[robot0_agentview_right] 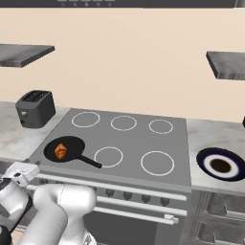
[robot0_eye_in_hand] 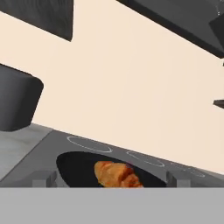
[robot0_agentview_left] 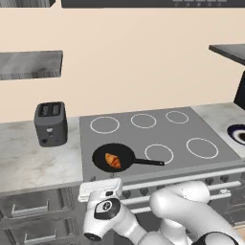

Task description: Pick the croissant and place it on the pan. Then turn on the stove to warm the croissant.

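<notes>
Hovering low at the front edge of the stove (robot0_agentview_left: 158,139), the gripper (robot0_agentview_left: 99,189) stands with its jaws spread wide and nothing between them, its white hand level with the row of dark knobs (robot0_agentview_right: 109,192) and just in front of the pan (robot0_agentview_left: 115,157). In the hand view the two finger tips (robot0_eye_in_hand: 40,180) rise well apart at either side, framing the pan's near rim. The croissant (robot0_agentview_left: 113,161) lies inside the black pan, a little toward its nearer side, free of the gripper. The pan sits on the front left burner, its thin handle (robot0_agentview_right: 90,162) pointing right toward the neighbouring front ring (robot0_agentview_right: 108,156). Three more white rings run along the back of the cooktop. To the left, on the pale counter (robot0_agentview_left: 28,153), a dark two-slot toaster (robot0_agentview_left: 50,123) stands near the wall. To the right of the stove a dark blue-rimmed plate (robot0_agentview_right: 220,164) rests on the counter. Grey shelves (robot0_agentview_right: 24,53) hang on the cream wall above.
</notes>
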